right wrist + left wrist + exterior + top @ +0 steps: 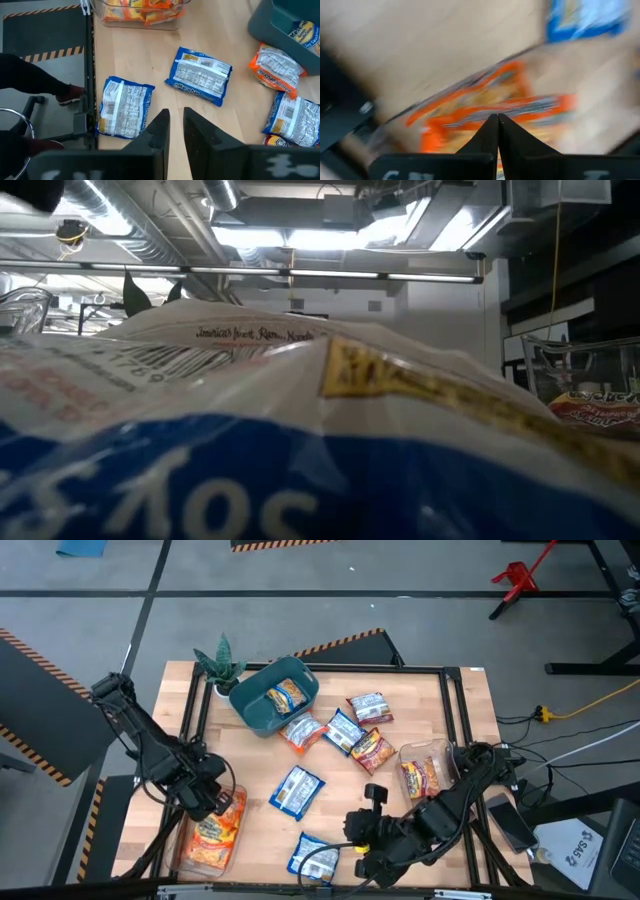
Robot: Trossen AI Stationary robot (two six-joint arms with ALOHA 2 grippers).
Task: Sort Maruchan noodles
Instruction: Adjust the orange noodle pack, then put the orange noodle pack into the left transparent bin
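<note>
The left gripper (212, 802) hangs with jaws closed and empty over the clear tray (186, 852) of orange packets (215, 831) at the table's left front edge. The right gripper (173, 125), jaws nearly together and holding nothing, hovers just beside a blue packet (122, 106) at the front edge; other packets lie mid-table, in the teal bin (262, 710) and in a second tray (440, 750). To pick cleanly, the right jaws likely need widening, centring over the packet, then descending square; a pinch at the crinkled edge risks slipping.
</note>
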